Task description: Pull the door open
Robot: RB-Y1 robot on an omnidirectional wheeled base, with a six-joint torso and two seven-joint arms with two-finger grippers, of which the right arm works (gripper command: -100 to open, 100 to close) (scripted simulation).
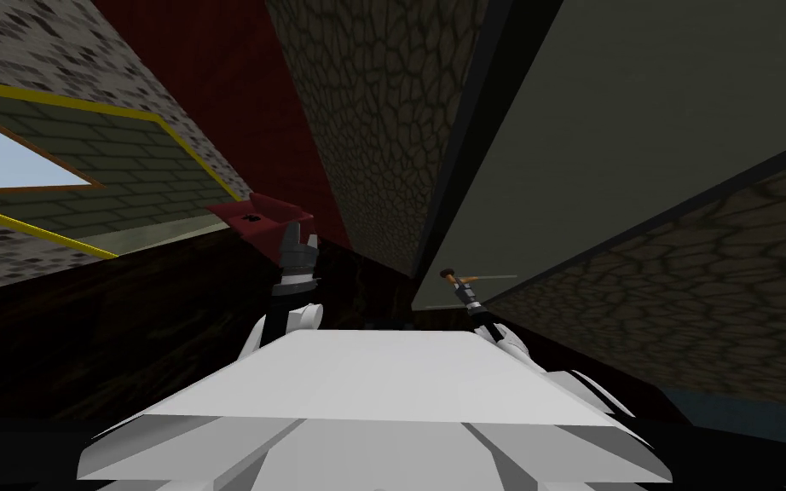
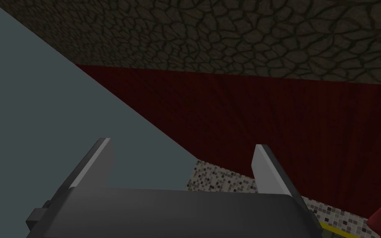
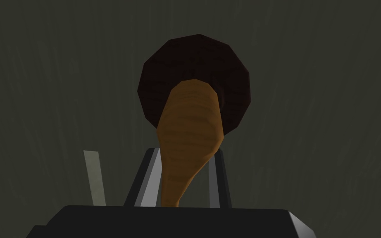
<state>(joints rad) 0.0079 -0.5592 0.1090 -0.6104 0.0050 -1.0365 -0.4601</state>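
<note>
The door [image 1: 621,128] is a flat grey-green panel to my right, swung at a slant from its dark frame. Its brown lever handle [image 1: 449,274] sits low on the panel's near edge. In the right wrist view the handle [image 3: 189,132] tapers from a dark round rose [image 3: 235,82] down between my fingers. My right gripper [image 3: 185,153] is shut on the handle, a blade pressing each side; in the head view this gripper [image 1: 461,285] meets the door. My left gripper [image 1: 299,240] is raised left of the door, and its wrist view shows the left gripper [image 2: 182,143] open and holding nothing.
A stone-patterned wall [image 1: 366,128] runs left of the door frame [image 1: 468,128], with a dark red wall [image 1: 212,77] further left. A red shelf-like piece [image 1: 259,213] sticks out just behind the left gripper. A yellow-framed window [image 1: 16,162] lies far left. The floor [image 1: 84,341] is dark.
</note>
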